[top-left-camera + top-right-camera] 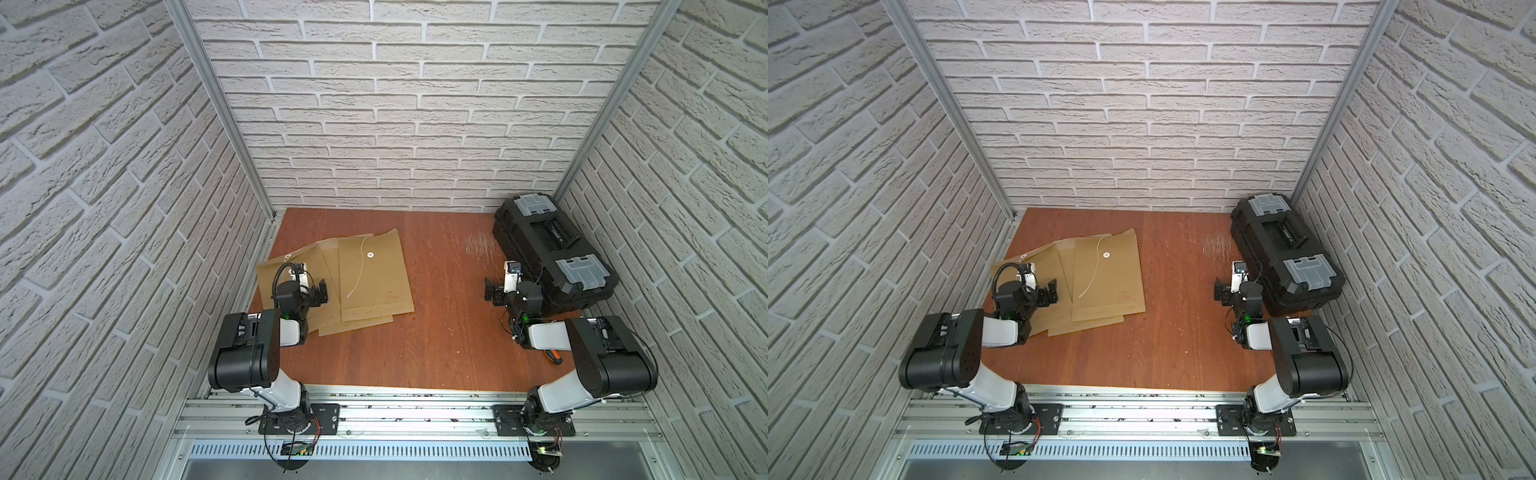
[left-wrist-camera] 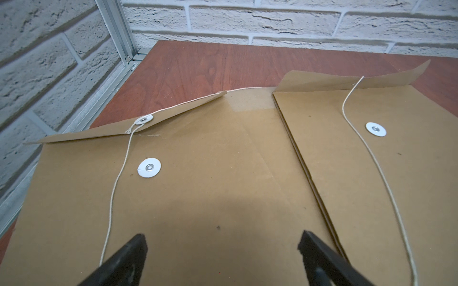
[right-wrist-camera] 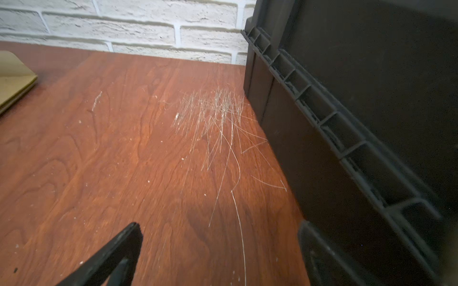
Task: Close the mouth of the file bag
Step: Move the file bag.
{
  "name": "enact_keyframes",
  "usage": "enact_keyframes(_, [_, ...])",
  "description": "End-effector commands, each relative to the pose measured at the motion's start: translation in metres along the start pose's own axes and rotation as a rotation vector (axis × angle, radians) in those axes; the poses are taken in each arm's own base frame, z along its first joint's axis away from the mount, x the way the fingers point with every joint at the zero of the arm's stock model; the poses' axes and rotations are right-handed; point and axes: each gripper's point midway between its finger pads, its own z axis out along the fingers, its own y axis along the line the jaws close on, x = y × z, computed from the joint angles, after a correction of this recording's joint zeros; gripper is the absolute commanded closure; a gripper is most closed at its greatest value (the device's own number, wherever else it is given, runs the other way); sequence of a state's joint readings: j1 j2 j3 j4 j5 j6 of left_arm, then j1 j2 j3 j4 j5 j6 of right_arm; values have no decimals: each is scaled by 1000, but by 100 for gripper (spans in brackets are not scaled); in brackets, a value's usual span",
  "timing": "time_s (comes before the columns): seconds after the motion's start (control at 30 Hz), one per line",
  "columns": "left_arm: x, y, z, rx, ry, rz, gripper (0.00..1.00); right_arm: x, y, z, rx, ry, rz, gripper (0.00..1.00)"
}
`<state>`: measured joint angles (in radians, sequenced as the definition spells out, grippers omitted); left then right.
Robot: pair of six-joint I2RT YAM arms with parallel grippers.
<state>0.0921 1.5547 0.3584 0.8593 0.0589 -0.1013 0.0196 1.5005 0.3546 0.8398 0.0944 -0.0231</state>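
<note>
a pile of brown paper file bags (image 1: 374,282) lies fanned on the tabletop (image 1: 436,324), left of centre in both top views. the leftmost file bag (image 2: 210,188) has its flap (image 2: 173,111) partly raised, and its white string (image 2: 116,188) trails loose past a round white button (image 2: 149,167). the left pincer (image 2: 223,239) hovers over it, spread wide and empty. the right pincer (image 3: 220,227) gapes empty beside a shut black toolbox (image 1: 552,249) at right, whose contents are hidden.

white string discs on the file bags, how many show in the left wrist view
3: flap disc and body disc on the file bag under the left claw; third disc on the overlapping bag. Others may be hidden.
</note>
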Motion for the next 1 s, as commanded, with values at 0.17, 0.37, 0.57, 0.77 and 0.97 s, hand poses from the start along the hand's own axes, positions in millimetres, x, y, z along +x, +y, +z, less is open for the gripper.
enact_keyframes(0.17, [-85,-12,-53,-255,-86,31,2,-73,17,-49,164,129,18,0])
enact_keyframes(0.37, [-119,-30,-77,-164,4,-236,2,-92,78,-65,-131,391,317,0])
enact_keyframes(0.57, [-116,-30,-67,85,60,-547,2,-109,151,-59,-510,426,519,29])
enact_keyframes(0.77, [-116,-51,-74,90,121,-357,2,-85,192,-54,-401,484,360,28])
enact_keyframes(0.97, [-102,-81,-69,-9,206,-202,2,-69,280,-53,-415,511,164,30])
